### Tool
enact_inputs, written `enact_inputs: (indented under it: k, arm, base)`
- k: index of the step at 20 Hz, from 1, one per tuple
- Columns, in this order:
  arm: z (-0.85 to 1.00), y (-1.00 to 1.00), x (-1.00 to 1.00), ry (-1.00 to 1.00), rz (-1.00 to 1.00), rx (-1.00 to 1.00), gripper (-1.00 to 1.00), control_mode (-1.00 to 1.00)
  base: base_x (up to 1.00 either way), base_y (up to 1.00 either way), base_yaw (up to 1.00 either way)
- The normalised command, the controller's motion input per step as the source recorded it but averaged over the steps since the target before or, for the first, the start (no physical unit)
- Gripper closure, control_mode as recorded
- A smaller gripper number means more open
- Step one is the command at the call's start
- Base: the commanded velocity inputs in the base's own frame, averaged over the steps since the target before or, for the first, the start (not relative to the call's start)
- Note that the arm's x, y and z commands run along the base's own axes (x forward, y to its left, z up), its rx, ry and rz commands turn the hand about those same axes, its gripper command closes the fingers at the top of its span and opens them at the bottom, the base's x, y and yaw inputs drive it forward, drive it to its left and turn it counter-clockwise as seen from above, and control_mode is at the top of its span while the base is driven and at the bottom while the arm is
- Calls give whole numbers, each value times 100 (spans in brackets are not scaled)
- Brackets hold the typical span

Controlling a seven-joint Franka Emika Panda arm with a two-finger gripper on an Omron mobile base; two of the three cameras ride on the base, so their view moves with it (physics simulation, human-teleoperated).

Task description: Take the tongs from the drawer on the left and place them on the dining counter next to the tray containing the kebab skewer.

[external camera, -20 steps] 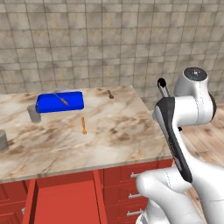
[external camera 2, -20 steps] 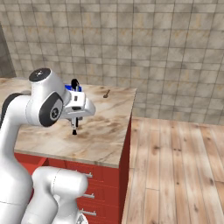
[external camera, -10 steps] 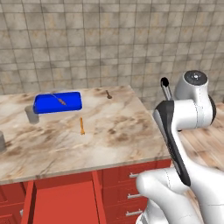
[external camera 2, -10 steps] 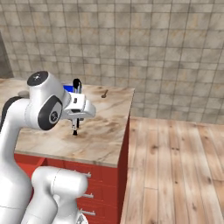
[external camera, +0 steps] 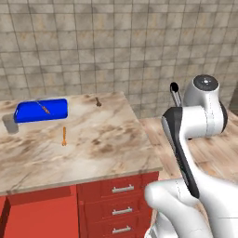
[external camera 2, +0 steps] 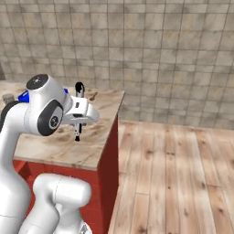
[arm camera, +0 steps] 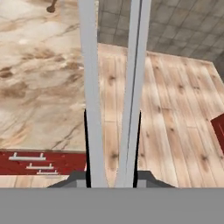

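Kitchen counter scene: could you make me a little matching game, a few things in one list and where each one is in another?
Things:
1. tongs
2. kebab skewer
3. small orange utensil
4. brown wooden spoon

Places:
A. on the bare dining counter, in front of the tray
B. clamped in the end effector
C. near the counter's far edge
D. in the blue tray

Pairs: 1-B, 2-D, 3-A, 4-C

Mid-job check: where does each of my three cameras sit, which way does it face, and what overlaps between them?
Left base view: behind-left of the arm, facing the dining counter with tray; arm at lower right.
Right base view: behind-right, facing the counter's end and wood floor; arm at lower left.
Hand view: on the hand, looking along the claw shut on the tongs.
Shared: all three show the counter and tongs.
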Motion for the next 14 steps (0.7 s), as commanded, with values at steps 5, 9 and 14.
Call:
enact_inputs:
  k: [5, 9, 14]
  arm:
    - [0, 0, 0, 0, 0, 0, 100, 100]
    - [0, 0, 0, 0, 0, 0, 100, 100]
    - [0, 0, 0, 0, 0, 0, 100, 100]
  base:
    - [-36, -100, 0]
    - [-26, -100, 0]
    - [43, -100, 1]
